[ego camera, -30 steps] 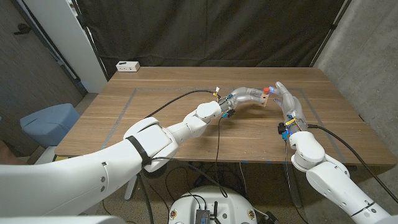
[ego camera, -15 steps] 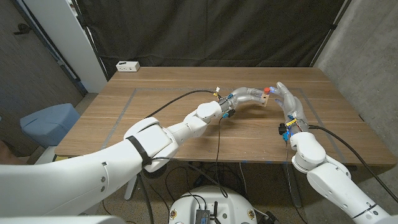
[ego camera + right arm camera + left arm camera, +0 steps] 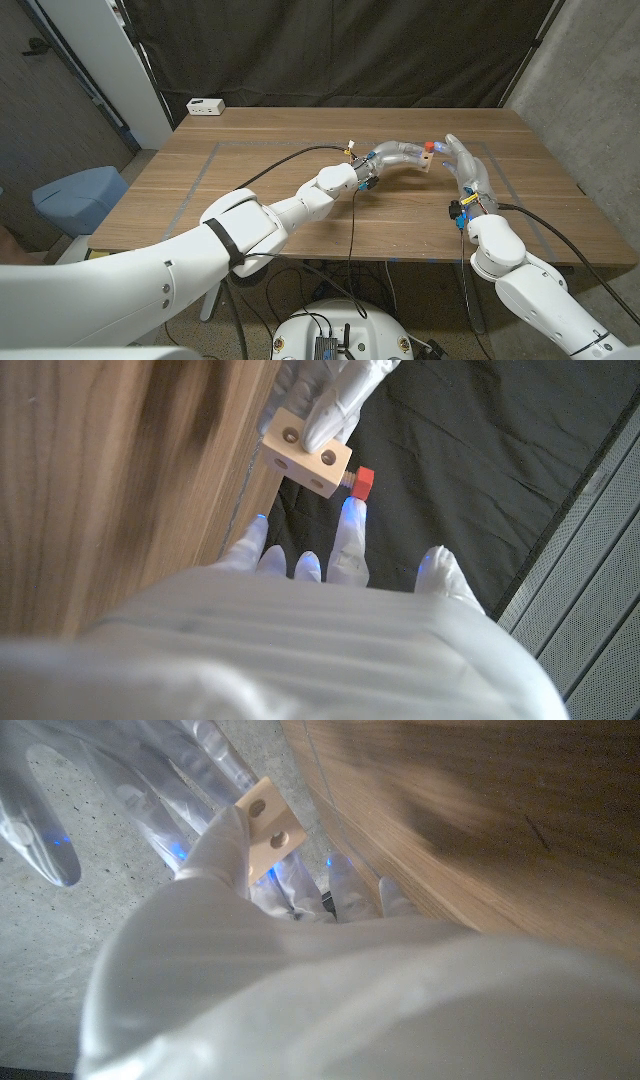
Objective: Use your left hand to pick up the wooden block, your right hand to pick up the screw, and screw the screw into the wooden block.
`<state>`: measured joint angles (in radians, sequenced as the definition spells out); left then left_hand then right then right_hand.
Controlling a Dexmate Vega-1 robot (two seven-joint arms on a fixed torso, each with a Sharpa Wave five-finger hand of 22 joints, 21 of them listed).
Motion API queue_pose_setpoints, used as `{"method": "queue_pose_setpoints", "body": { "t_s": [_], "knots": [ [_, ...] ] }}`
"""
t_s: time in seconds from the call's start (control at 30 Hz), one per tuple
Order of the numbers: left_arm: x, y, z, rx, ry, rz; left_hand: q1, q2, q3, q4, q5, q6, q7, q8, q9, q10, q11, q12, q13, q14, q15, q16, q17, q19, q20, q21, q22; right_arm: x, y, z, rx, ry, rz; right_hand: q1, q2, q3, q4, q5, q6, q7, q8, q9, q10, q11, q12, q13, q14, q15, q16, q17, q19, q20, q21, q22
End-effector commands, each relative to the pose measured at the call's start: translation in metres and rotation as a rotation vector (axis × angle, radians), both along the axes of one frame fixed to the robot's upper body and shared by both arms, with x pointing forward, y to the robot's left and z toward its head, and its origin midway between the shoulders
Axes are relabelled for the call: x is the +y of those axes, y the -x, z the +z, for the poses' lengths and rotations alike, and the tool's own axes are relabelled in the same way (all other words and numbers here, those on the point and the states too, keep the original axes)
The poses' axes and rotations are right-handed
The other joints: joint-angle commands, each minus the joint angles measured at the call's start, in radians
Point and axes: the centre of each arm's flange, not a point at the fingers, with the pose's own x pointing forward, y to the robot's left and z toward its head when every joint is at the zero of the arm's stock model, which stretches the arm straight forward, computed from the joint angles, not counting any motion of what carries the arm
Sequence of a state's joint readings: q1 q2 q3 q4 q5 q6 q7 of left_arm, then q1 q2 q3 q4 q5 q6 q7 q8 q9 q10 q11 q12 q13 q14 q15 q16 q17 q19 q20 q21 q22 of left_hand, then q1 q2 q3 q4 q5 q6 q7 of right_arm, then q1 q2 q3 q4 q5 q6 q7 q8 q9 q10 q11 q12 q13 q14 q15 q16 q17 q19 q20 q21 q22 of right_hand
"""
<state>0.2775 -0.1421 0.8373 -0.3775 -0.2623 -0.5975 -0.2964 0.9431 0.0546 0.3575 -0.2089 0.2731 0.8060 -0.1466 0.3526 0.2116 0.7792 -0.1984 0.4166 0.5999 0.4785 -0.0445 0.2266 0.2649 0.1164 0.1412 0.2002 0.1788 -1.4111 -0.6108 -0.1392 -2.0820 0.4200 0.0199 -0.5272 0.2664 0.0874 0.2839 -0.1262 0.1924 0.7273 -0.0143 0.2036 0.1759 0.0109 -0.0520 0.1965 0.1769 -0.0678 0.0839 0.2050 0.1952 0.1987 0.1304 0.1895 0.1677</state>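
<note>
A black curtain [image 3: 350, 50] hangs behind the brown wooden surface [image 3: 260, 190]. The left hand [image 3: 395, 155] holds the wooden block [image 3: 306, 452] up off the surface, its fingers [image 3: 335, 405] closed on it. A red-headed screw [image 3: 360, 483] sticks out of the block's side. The right hand [image 3: 465, 165] has one of its fingertips [image 3: 352, 510] right at the screw head. Its fingers do not grip the screw.
</note>
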Motion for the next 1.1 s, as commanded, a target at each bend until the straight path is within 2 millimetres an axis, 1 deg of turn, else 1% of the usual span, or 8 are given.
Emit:
{"method": "queue_pose_setpoints", "body": {
  "t_s": [0.03, 0.37, 0.53, 0.6, 0.87, 1.1],
  "knots": [
    [-0.0024, -0.0008, 0.0003, 0.008, -0.005, 0.007, -0.052, 0.065, 0.052, 0.055, 0.007, 0.079, 0.014, 0.028, 0.004, 0.012, 0.0, 0.019, 0.003, 0.008, -0.07, -0.002, 0.001, 0.003, -0.006, 0.006, 0.004, -0.0008, 0.0024, -0.0027, 0.006, 0.004, 0.0, -0.002, 0.011, 0.005, -0.003, 0.001, 0.016, 0.001, 0.006, 0.003, 0.012, -0.006, 0.004, 0.003, 0.01, -0.001, 0.009, 0.003, 0.012, 0.002, 0.005, 0.003],
    [-0.0044, -0.0016, 0.0002, 0.016, -0.01, 0.014, -0.053, 0.065, 0.052, 0.055, 0.007, 0.081, 0.012, 0.029, 0.004, 0.012, 0.001, 0.019, 0.002, 0.009, -0.069, -0.002, 0.001, 0.002, -0.006, 0.006, 0.004, 0.0, 0.0034, -0.0048, 0.015, 0.017, 0.007, -0.002, 0.012, 0.007, -0.005, 0.0, 0.036, 0.004, 0.006, 0.003, 0.037, -0.01, 0.009, 0.003, 0.014, -0.003, 0.009, 0.002, 0.015, 0.002, 0.005, 0.003],
    [-0.0048, -0.002, 0.0004, 0.017, -0.013, 0.017, -0.053, 0.064, 0.053, 0.055, 0.007, 0.082, 0.012, 0.03, 0.004, 0.01, 0.0, 0.019, 0.003, 0.01, -0.07, -0.002, 0.001, 0.003, -0.006, 0.006, 0.004, 0.0004, 0.003, -0.004, 0.02, 0.036, 0.02, -0.003, 0.012, 0.007, -0.005, 0.0, 0.044, 0.001, 0.007, 0.003, 0.04, -0.012, 0.009, 0.003, 0.013, -0.004, 0.008, 0.002, 0.014, 0.003, 0.004, 0.003],
    [-0.0049, -0.0021, 0.0004, 0.018, -0.013, 0.017, -0.053, 0.066, 0.053, 0.055, 0.007, 0.08, 0.014, 0.029, 0.004, 0.01, 0.0, 0.019, 0.003, 0.009, -0.069, -0.002, 0.001, 0.003, -0.005, 0.006, 0.004, 0.0007, 0.0028, -0.0036, 0.02, 0.039, 0.022, -0.003, 0.013, 0.007, -0.004, 0.0, 0.048, 0.002, 0.007, 0.003, 0.041, -0.018, 0.009, 0.003, 0.013, -0.005, 0.008, 0.002, 0.013, 0.003, 0.003, 0.003],
    [-0.0049, -0.0026, 0.0003, 0.02, -0.015, 0.02, -0.053, 0.063, 0.053, 0.054, 0.007, 0.079, 0.014, 0.028, 0.004, 0.012, 0.002, 0.02, 0.003, 0.01, -0.069, -0.003, 0.0, 0.003, -0.008, 0.005, 0.004, 0.0019, 0.0022, -0.0027, 0.021, 0.051, 0.038, -0.004, 0.014, 0.008, -0.005, 0.0, 0.054, 0.004, 0.005, 0.003, 0.046, -0.02, 0.008, 0.003, 0.013, -0.006, 0.008, 0.003, 0.013, 0.002, 0.003, 0.003],
    [-0.0053, -0.0027, 0.0014, 0.019, -0.019, 0.021, -0.052, 0.064, 0.053, 0.054, 0.007, 0.078, 0.014, 0.028, 0.004, 0.01, 0.001, 0.019, 0.003, 0.01, -0.069, -0.002, 0.001, 0.003, -0.006, 0.006, 0.004, 0.0025, 0.0019, -0.0017, 0.013, 0.054, 0.059, -0.006, 0.015, 0.008, -0.004, -0.001, 0.053, -0.001, 0.002, 0.003, 0.045, -0.023, 0.006, 0.003, 0.01, -0.006, 0.007, 0.003, 0.012, 0.003, 0.002, 0.003]
  ]
}}
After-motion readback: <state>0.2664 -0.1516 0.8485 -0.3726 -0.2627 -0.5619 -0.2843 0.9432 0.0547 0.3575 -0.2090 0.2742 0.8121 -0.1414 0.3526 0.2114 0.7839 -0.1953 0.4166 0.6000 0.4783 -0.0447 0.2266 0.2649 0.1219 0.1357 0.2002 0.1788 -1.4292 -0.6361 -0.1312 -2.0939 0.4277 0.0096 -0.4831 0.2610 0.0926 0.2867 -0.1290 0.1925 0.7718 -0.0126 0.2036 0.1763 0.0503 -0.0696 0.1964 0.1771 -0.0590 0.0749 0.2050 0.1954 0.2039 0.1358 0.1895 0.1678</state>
